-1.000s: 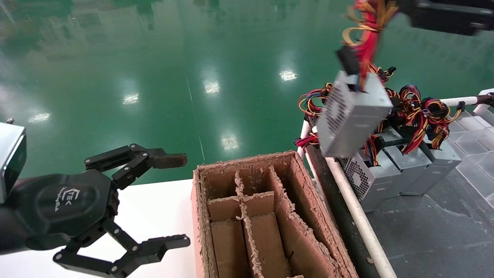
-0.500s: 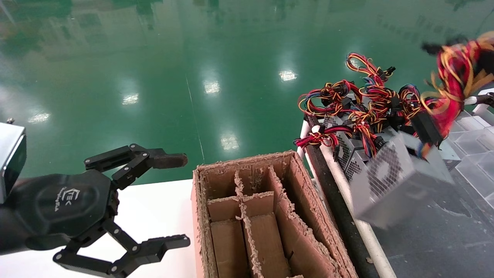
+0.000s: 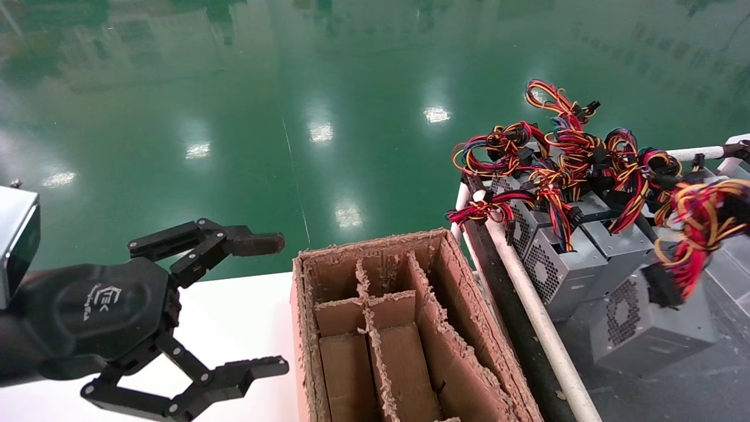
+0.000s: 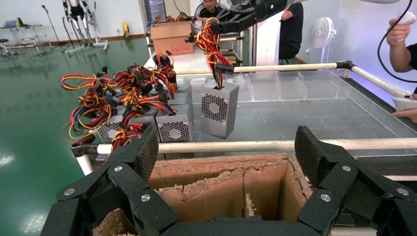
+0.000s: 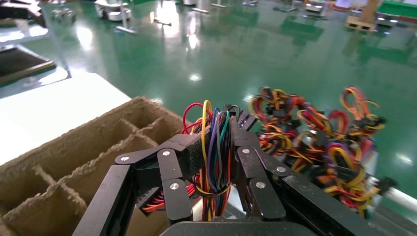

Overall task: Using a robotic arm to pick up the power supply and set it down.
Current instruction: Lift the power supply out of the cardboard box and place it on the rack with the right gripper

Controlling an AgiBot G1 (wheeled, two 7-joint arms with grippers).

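Grey steel hangs from a fistful of wire: the right gripper [image 5: 211, 147] has its fingers pinched on the cable bundle [image 5: 212, 147] of the power supply [image 3: 647, 319], which sits low over the dark tray floor [image 3: 633, 392], just in front of a row of other power supplies [image 3: 565, 264] and beside the white rail [image 3: 536, 316].

Risk lies in the hold. With the fingers on loose wires rather than on the metal case, the box could swing or twist on its leads, strike the neighbouring units, or snag their tangled wires [image 3: 556, 146]; the strands could also slip through the pads and let it drop. A hard landing on one corner might tip it over.

The left gripper [image 3: 258, 305] is parked over the white table [image 3: 234, 316], fingers spread wide, near the brown cardboard divider box [image 3: 387, 328].

The right wrist view shows the clamp itself, coloured strands squeezed between the pads, while the case is hidden there. The head view shows the case and wires but leaves most of the right gripper out of frame. The left wrist view alone gives a side-on look, with the power supply upright behind the rail under its taut bundle; whether its base already touches the floor is hard to judge from that angle.
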